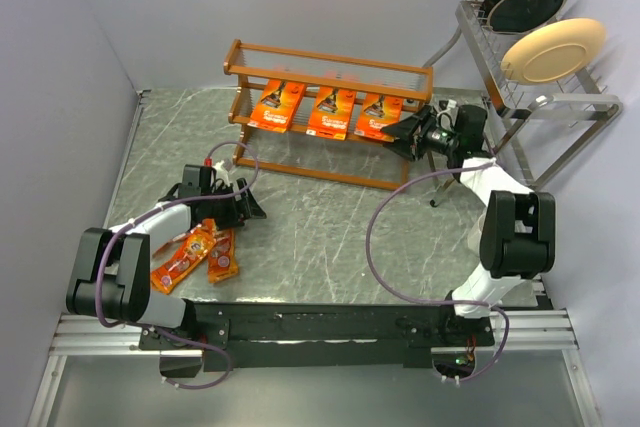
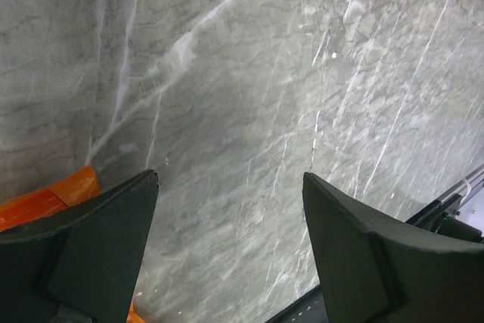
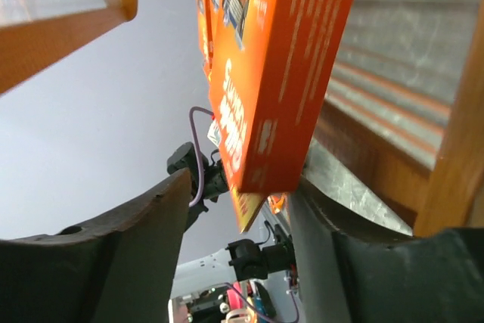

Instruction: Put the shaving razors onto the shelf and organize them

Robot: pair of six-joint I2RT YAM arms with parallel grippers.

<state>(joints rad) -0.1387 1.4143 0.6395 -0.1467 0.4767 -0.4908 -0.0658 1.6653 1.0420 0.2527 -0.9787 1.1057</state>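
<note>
Between the right tool's (image 3: 240, 183) parted, slack jaws a razor card (image 3: 280, 73) leans on the shelf (image 3: 45, 43) ahead, so placing looks done and backing straight out comes next, while the left tool (image 2: 231, 183) gapes empty over the desk (image 2: 227, 73), small orange packs (image 1: 190, 257) just beside it.

light: bright, even, diffuse
shadows: soft, faint
glare: mild sheen on table (image 1: 330, 237)
blur: right wrist view, shelf (image 3: 68, 43) wood soft
</note>
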